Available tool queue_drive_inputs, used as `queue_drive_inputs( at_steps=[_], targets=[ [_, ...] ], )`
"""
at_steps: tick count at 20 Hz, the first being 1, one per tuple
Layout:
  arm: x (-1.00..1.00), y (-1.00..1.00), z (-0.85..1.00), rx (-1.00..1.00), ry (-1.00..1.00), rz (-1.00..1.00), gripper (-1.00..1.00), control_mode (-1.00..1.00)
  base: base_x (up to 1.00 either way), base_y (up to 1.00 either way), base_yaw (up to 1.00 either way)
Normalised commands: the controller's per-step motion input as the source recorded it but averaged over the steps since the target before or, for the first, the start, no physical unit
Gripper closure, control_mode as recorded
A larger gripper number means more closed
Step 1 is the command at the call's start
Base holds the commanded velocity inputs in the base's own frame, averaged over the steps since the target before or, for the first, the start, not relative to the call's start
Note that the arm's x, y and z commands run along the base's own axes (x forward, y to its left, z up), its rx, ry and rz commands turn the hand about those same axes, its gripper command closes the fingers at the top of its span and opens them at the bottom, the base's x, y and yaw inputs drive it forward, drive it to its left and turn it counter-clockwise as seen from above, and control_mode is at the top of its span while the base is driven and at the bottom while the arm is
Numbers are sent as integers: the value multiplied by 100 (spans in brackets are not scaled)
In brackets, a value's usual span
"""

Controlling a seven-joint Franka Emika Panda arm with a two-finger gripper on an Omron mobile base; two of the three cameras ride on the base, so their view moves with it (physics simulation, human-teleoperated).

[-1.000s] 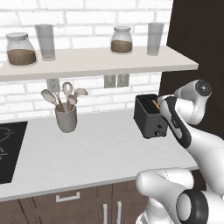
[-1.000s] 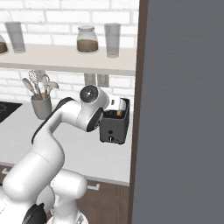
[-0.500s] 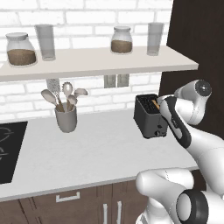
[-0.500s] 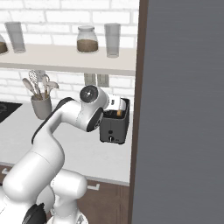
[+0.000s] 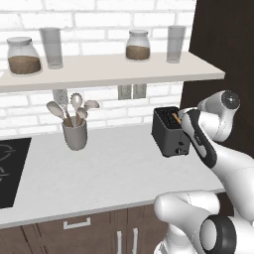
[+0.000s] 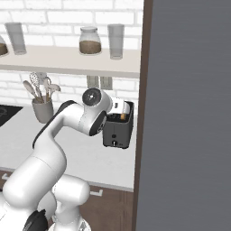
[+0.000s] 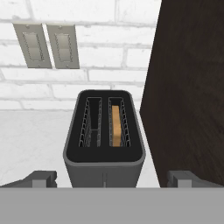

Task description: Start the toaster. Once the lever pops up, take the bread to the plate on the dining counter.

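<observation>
The fingers (image 7: 43,178) stand wide apart and hold nothing, one on each side of the near end of the toaster (image 7: 104,139). The bread (image 7: 116,126) sits low in its right slot. Starting seems already done; next, wait for the lever on the end face to pop up.

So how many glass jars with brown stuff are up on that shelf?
2. One jar sits at the shelf's left end, the other jar right of the middle. More may be hidden beyond the picture's left edge.
</observation>
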Motion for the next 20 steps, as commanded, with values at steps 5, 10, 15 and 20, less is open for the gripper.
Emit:
queue_drive_inputs(
  at_steps=[5,10,15,20],
  targets=[
    [0,0,0,0,0,0,-100,-100,0,0,0],
    [0,0,0,0,0,0,-100,-100,0,0,0],
    [0,0,0,0,0,0,-100,-100,0,0,0],
    [0,0,0,0,0,0,-100,-100,0,0,0]
  ],
)
